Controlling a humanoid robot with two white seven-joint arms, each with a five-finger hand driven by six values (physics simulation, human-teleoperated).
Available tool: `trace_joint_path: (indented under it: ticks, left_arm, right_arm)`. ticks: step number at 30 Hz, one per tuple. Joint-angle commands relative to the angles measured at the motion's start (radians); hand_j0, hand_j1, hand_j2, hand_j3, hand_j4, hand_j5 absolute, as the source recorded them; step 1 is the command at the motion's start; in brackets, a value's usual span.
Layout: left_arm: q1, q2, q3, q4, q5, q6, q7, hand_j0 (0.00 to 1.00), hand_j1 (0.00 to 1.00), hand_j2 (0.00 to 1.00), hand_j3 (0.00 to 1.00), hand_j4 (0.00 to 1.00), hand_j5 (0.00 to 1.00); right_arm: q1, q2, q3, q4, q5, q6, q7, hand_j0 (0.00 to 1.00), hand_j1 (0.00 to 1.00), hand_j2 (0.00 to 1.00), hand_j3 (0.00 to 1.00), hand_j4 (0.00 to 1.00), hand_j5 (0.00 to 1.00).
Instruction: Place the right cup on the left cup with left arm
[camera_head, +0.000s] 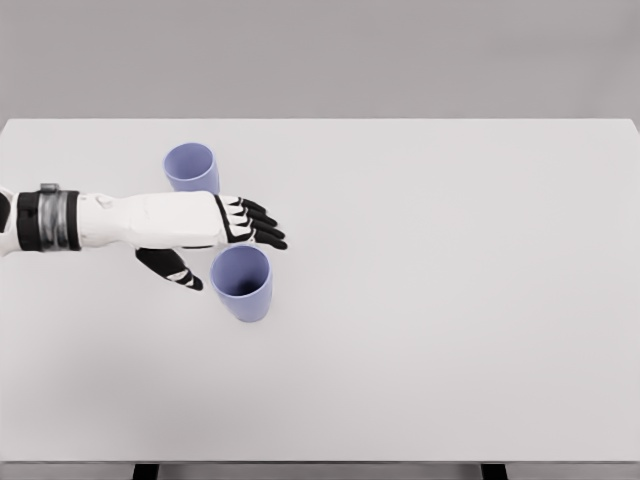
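My left hand (215, 238) hovers with fingers spread wide, holding nothing, between the two purple cups on the white surface (450, 300).

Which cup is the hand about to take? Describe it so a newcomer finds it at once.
On the white table, follow the left hand coming in from the left. The target is the lavender plastic cup between its thumb and fingers, nearer the camera; the other lavender cup stands beyond the hand.

Two lilac cups (191, 166) (241, 283), one hand (215, 235), one table (450, 300)
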Motion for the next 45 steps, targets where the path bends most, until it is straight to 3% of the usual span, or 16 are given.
trace_joint_path:
  ticks: [1,3,17,33,45]
  left_arm:
    - [0.000,0.004,0.025,0.018,-0.047,0.001,0.001,1.00,1.00,1.00,1.00,1.00,1.00]
    - [0.035,-0.002,0.065,0.034,-0.082,0.001,0.004,1.00,1.00,1.00,1.00,1.00,1.00]
    - [0.095,-0.060,0.072,0.065,-0.090,0.001,0.004,1.00,1.00,1.00,1.00,1.00,1.00]
    - [0.109,-0.066,0.073,0.068,-0.090,0.001,0.004,1.00,1.00,1.00,1.00,1.00,1.00]
    - [0.118,-0.097,0.072,0.117,-0.092,0.001,0.004,1.00,1.00,1.00,1.00,1.00,1.00]
  right_arm:
    - [0.000,0.000,0.000,0.000,0.001,0.000,0.000,1.00,1.00,1.00,1.00,1.00,1.00]
    - [0.000,0.000,0.000,0.000,0.001,0.000,0.000,1.00,1.00,1.00,1.00,1.00,1.00]
    - [0.000,0.000,0.000,0.000,0.001,0.000,0.000,1.00,1.00,1.00,1.00,1.00,1.00]
    - [0.000,0.000,0.000,0.000,0.001,0.000,0.000,1.00,1.00,1.00,1.00,1.00,1.00]
    - [0.000,0.000,0.000,0.000,0.001,0.000,0.000,1.00,1.00,1.00,1.00,1.00,1.00]
